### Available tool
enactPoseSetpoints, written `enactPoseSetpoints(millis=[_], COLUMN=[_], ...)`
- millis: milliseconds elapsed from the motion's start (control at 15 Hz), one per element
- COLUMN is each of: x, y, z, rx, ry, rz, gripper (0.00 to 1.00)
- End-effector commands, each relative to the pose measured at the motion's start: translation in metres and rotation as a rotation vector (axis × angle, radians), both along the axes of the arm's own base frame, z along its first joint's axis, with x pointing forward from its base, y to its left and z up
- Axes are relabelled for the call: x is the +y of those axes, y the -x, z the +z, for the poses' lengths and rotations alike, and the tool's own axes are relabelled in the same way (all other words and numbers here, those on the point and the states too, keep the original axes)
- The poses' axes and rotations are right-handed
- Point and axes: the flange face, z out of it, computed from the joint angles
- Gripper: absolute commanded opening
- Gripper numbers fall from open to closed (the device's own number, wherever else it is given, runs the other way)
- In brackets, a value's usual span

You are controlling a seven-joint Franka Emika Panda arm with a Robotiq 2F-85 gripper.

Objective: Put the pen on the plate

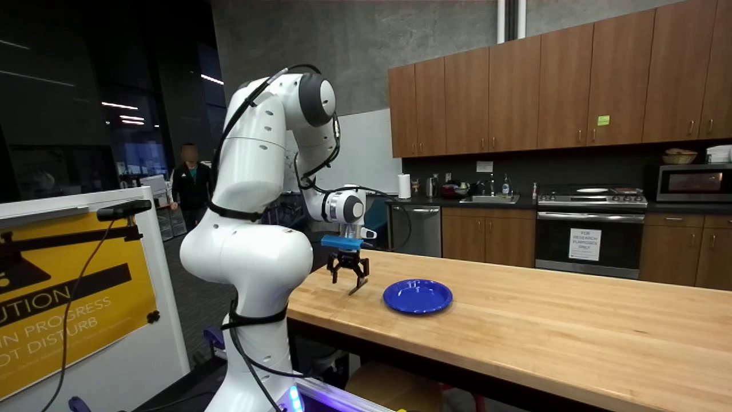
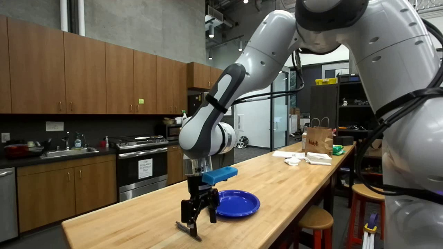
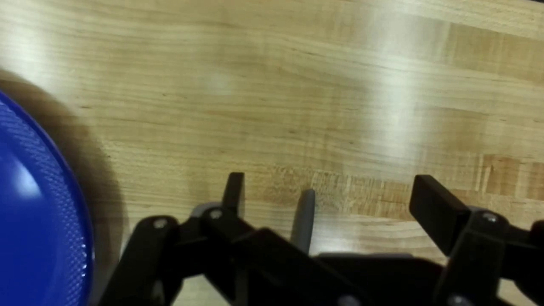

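In the wrist view the gripper [image 3: 330,202] is spread astride the pen [image 3: 304,221], near the short end edge of the desk [image 1: 572,326], presumably so that closing would pinch it for carrying to the plate [image 1: 417,297], farther in from that edge

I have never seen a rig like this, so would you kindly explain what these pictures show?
You see a white robot arm ending in a black pincer. Two pictures come from cameras outside it; the close-up comes from its wrist camera. On the wooden table rest a blue plate and a dark pen; an exterior view also shows a paper bag there. Nothing seems held: the pincer's jaws stand apart, and the wrist view shows the pen between them.
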Motion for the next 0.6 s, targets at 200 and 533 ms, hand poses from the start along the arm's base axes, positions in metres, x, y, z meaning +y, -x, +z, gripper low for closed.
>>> enactPoseSetpoints(millis=[200, 533], x=[0.0011, 0.0022], y=[-0.0098, -0.0162], z=[-0.0122, -0.0154], rx=[0.009, 0.006], ry=[0.005, 0.007], rz=[0.011, 0.017], gripper=[1.00, 1.00])
